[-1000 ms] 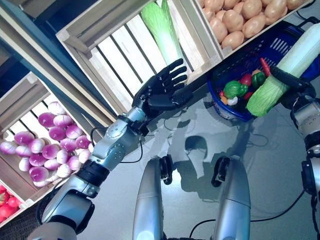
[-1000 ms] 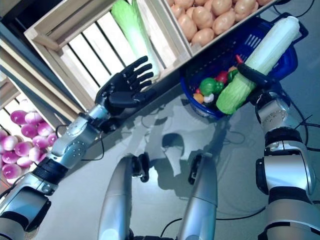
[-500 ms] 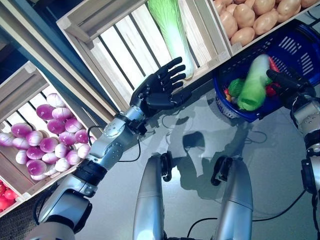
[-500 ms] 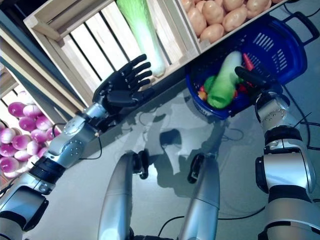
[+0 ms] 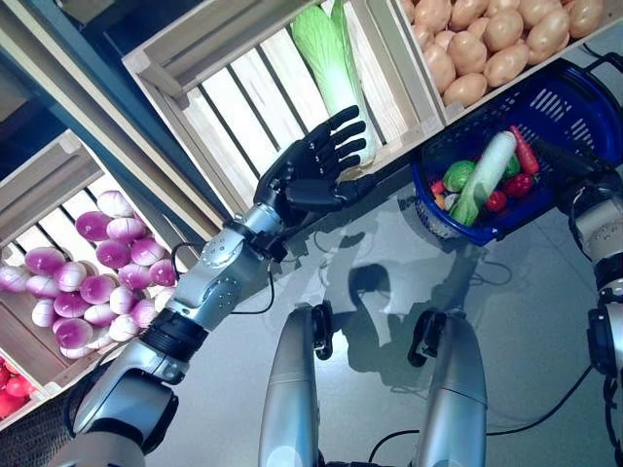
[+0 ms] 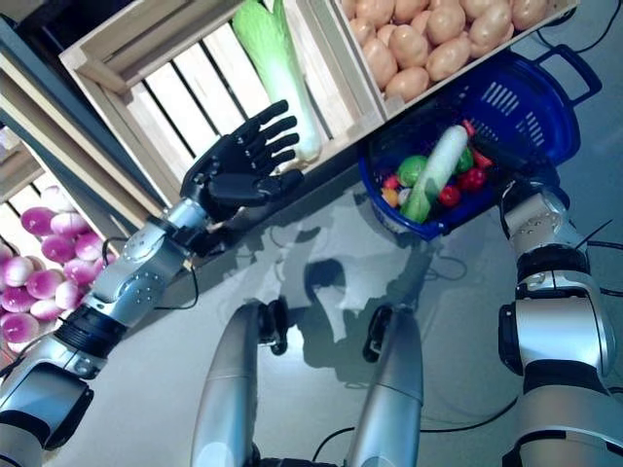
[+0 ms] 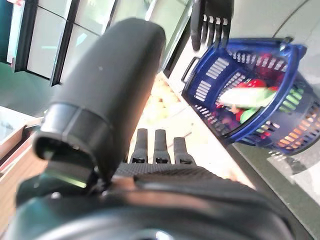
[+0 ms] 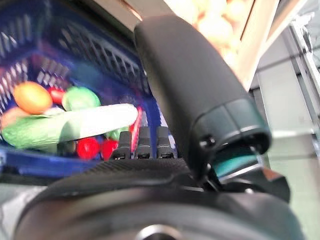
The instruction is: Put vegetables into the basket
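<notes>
Lying just beyond the released left hand [image 5: 316,167], the cabbage [image 5: 331,68] runs lengthwise up its crate [image 5: 234,107]; the right hand [image 5: 574,170], also slack, sits by the basket [image 5: 574,97].

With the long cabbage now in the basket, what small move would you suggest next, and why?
Probably reach the open left hand forward to the cabbage lying in the crate just beyond its fingertips: the right hand is empty at the basket.

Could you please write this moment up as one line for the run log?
cabbage: lying in blue basket | right hand: open, at basket rim | left hand: open, by second cabbage in crate
</notes>
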